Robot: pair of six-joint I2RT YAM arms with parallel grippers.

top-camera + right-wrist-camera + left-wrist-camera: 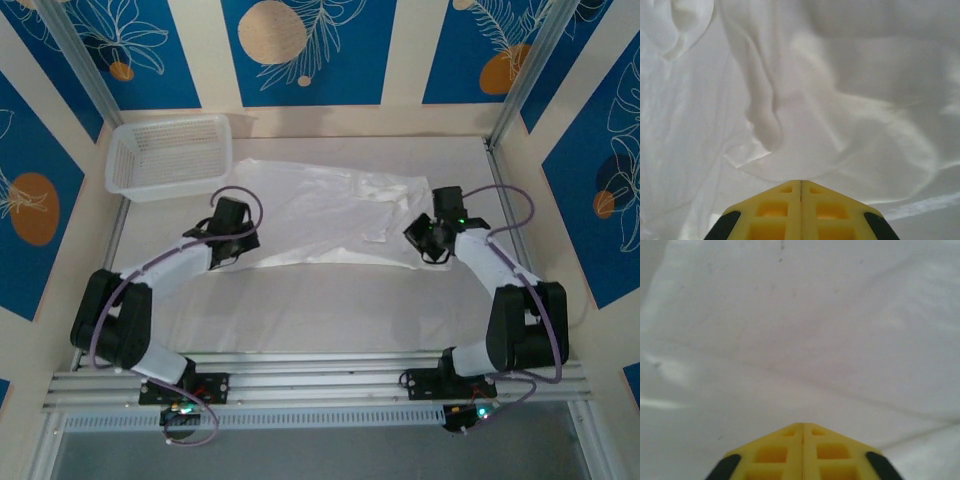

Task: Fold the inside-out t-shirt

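Note:
The inside-out t-shirt (pixel 320 215) lies spread and wrinkled across the middle of the white table, plain white with a loose fold near its right side. My left gripper (pixel 232 252) sits at the shirt's near left corner. In the left wrist view its yellow fingers (pixel 775 452) are pressed together, the left gripper (pixel 803 425) shut, with smooth cloth (pixel 805 330) below the tips. My right gripper (pixel 428 245) is at the shirt's near right edge. Seen from the right wrist, the right gripper (pixel 800 181) is shut above a rounded fold of the cloth (pixel 850 100).
A white mesh basket (pixel 165 187) stands at the back left, just beyond the shirt's left end. Bare table (pixel 330 310) stretches between the shirt and the arm bases. Metal frame posts (pixel 520 90) rise at the back corners.

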